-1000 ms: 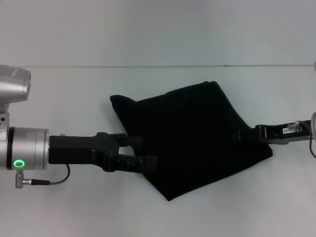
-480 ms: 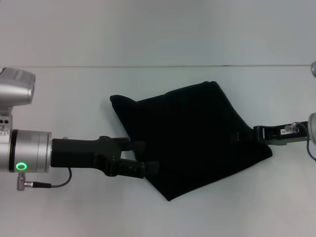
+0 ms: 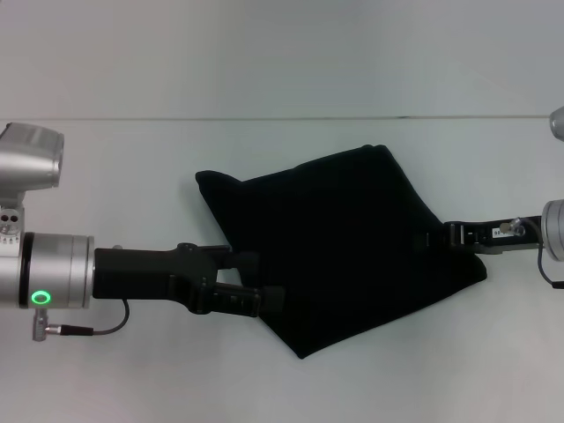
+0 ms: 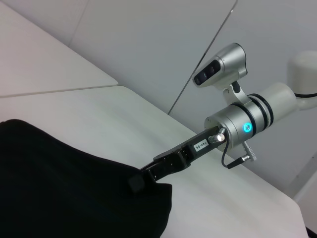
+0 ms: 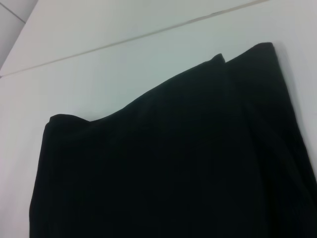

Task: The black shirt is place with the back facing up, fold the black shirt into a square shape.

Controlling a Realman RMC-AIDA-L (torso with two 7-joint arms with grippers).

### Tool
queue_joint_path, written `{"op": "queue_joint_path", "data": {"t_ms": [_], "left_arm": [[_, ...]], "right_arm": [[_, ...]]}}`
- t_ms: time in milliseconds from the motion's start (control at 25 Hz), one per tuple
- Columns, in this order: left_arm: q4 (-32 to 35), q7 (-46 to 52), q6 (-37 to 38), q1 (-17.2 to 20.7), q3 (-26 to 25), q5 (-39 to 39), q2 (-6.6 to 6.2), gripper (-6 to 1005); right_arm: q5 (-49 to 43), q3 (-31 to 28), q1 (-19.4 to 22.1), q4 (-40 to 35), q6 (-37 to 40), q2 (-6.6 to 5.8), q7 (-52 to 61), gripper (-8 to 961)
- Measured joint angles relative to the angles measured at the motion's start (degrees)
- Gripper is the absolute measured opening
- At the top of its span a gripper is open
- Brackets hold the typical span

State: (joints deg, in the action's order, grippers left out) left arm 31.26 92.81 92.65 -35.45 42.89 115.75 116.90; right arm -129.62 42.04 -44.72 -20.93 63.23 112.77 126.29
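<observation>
Left hand (image 3: 264,284) hovering over near-left edge of black shirt (image 3: 344,242); grip state unclear, black on black. Right hand (image 3: 438,238) meeting shirt's right edge; fingers lost against fabric (image 4: 134,182), cannot tell. Shirt lying mid-surface (image 3: 132,167) as folded, skewed four-sided bundle, plain black, no lettering showing, layered edges visible (image 5: 163,158).

Shirt between two tools on the desk

The shirt (image 3: 339,242) lies on the desk (image 3: 132,159); left tool (image 3: 260,280) at its left edge, right tool (image 3: 432,239) at its right.

My right claw (image 3: 438,238) slides left, further onto the black shirt (image 3: 339,242); my left claw (image 3: 264,280) drops slightly nearer.
</observation>
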Motion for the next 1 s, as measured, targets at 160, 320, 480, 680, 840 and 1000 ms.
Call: {"op": "queue_joint_path", "data": {"t_ms": [160,320,480,680,840,1000], "left_arm": [[-0.08,0.0,-0.18,0.06,0.0,0.0,0.09,951],[-0.17,0.05,-0.24,0.14,0.0,0.0,0.13,951],[-0.23,0.46,-0.3,0.15,0.0,0.0,0.12,951],[-0.23,0.78,-0.3,0.14,-0.42,0.0,0.06,952],[-0.06,1.29,-0.23,0.31,-0.53,0.0,-0.19,952],[0.19,1.32,-0.15,0.61,-0.57,0.0,-0.25,952]], "right_arm": [[0.16,-0.26,0.0,0.11,-0.75,0.39,-0.88,214],[0.85,-0.42,-0.02,-0.26,-1.42,0.86,-2.89,128],[4.28,-0.45,0.04,-0.46,-1.25,0.9,-7.11,65],[8.01,-0.53,0.14,-3.19,1.93,0.71,-10.58,50],[9.03,-0.56,0.29,-7.15,5.81,1.2,-11.25,50],[9.86,-0.56,0.32,-10.51,8.8,1.5,-11.36,51]]}}
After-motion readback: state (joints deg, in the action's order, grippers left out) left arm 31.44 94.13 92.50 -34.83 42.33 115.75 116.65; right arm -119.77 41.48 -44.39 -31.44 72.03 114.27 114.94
